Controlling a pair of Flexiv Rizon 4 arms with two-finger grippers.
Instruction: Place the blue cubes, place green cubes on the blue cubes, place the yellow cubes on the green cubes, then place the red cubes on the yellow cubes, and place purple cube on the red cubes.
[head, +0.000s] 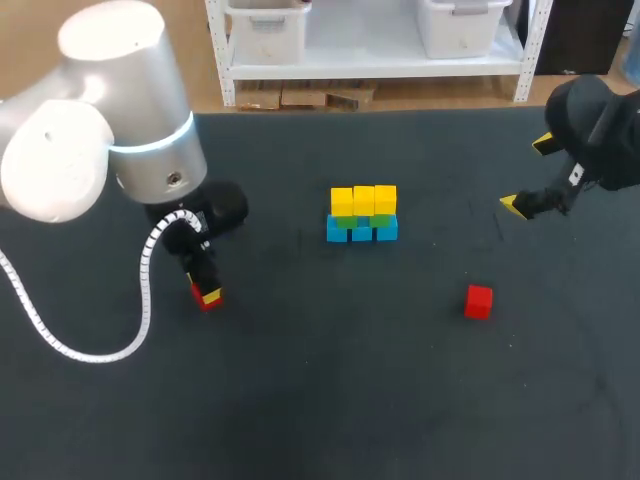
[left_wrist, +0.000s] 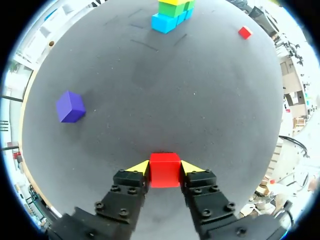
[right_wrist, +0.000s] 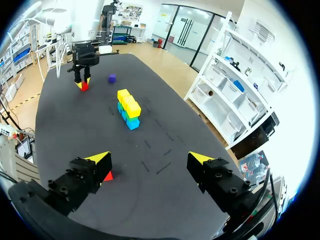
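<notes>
Red cube (left_wrist: 164, 170) is gripped by the left pincer (left_wrist: 165, 167); the right pincer (right_wrist: 149, 158) hangs wide open over the counter (head: 300, 390), near a second red cube (head: 478, 301).

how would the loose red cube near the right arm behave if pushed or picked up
The loose red cube has flat faces, so it would probably slide, not roll. It looks rigid: the held red cube shows no squashing in the left pincer. Being small, it is likely light.

Blue-green-yellow stack (head: 362, 214); loose red cube (head: 478, 301); gripped red cube (left_wrist: 164, 170); purple cube (left_wrist: 70, 106).
</notes>
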